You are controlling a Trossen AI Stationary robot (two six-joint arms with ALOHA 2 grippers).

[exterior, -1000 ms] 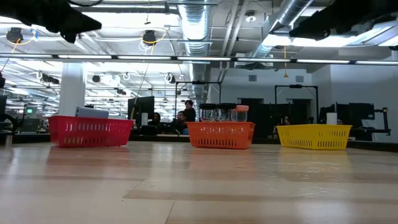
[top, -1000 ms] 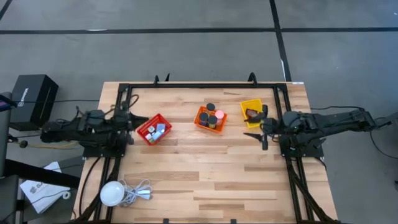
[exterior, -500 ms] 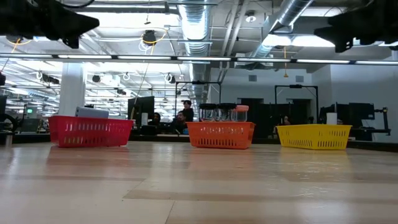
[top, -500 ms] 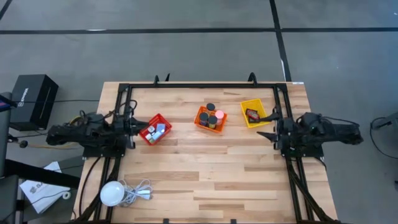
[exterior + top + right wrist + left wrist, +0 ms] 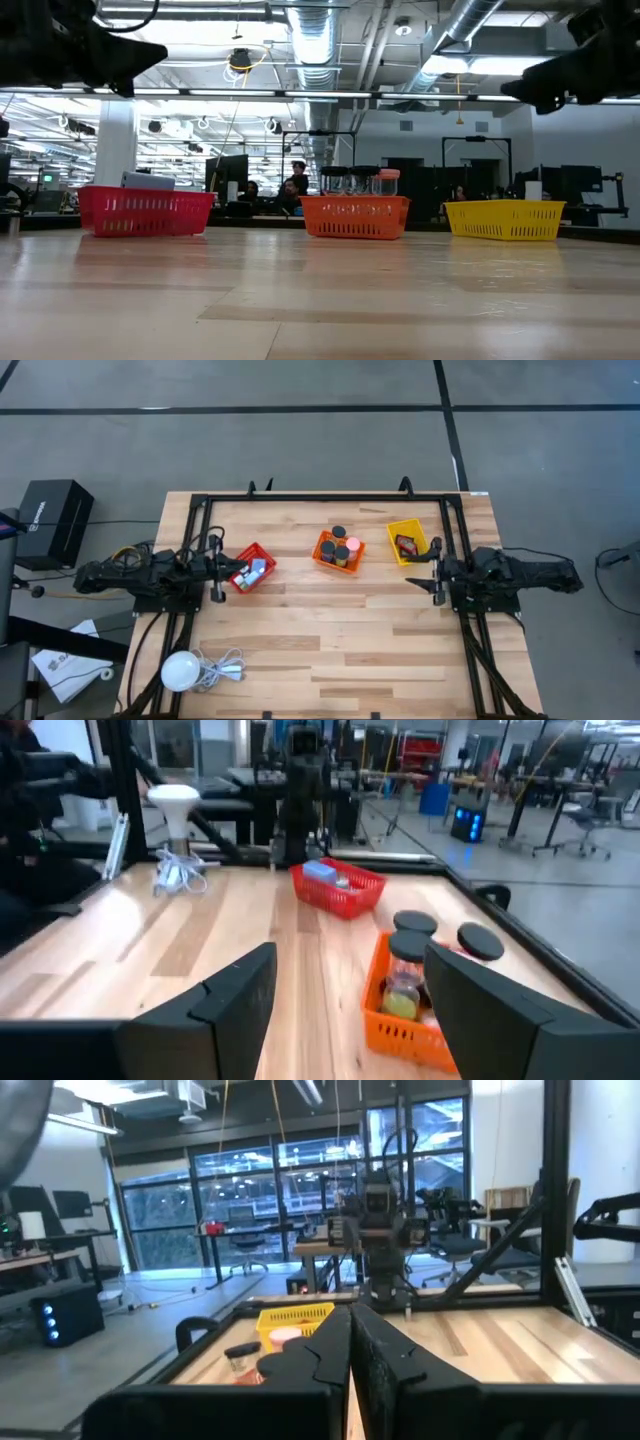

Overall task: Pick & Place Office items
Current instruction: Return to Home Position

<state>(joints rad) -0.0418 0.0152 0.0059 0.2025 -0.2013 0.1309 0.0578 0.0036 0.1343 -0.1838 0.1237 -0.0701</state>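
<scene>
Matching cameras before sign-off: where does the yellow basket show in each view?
High view: yellow basket toward the right, close by the open right pincer.
Low view: right of centre, far off.
Left wrist view: far off, beyond the shut left pincer.
Right wrist view: not in it.
Shared landmark: the wooden table, seen in all four views.

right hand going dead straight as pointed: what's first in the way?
Likely the left hand, facing it across the table. The right hand aims past the orange basket and over the red basket; the low view shows it above both rims. Height margin is unclear.
</scene>
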